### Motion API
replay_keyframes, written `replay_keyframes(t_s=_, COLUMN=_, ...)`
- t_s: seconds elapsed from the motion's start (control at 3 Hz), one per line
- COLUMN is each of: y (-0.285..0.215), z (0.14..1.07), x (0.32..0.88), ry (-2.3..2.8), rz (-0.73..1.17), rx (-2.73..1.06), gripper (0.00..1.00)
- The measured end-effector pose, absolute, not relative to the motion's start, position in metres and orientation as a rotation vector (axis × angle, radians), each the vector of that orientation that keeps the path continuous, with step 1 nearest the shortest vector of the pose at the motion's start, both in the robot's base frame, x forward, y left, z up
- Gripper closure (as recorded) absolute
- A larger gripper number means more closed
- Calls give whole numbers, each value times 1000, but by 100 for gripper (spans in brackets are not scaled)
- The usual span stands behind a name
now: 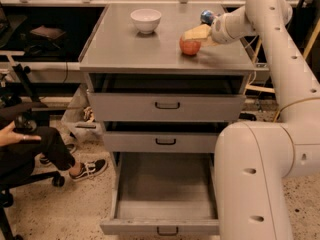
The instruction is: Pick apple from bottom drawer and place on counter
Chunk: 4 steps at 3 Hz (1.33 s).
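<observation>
The apple (pixel 189 46), red with orange patches, sits low on the counter (pixel 145 51) at its right side, touching or just above the surface. My gripper (pixel 193 39) reaches in from the right on the white arm and is shut on the apple, with its tan fingers (pixel 198 32) over the apple's top right. The bottom drawer (pixel 165 189) is pulled fully out below and its grey floor is bare.
A white bowl (pixel 146 20) stands at the back of the counter. A blue object (pixel 206 17) lies behind my gripper. The two upper drawers stand slightly open. A seated person's leg and shoe (pixel 87 169) are at the left. My white arm fills the right foreground.
</observation>
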<state>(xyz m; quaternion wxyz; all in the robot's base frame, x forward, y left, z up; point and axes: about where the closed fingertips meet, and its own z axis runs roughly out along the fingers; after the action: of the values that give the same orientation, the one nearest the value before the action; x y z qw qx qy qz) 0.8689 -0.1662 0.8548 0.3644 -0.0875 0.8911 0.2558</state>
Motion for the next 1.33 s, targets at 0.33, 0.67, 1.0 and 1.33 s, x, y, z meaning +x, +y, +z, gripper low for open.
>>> replay_keyframes(t_s=0.33, y=-166, z=857, x=869, ry=2288, rz=657, rx=-227, gripper=81)
replay_keyframes(t_s=0.67, y=-166, z=857, x=870, ry=2288, rz=657, rx=-227, gripper=58)
replay_keyframes(t_s=1.0, y=-166, z=857, x=870, ry=2288, rz=657, rx=-227, gripper=35)
replay_keyframes(t_s=1.33, y=-166, z=857, x=870, ry=2288, rz=658, rx=-227, gripper=12)
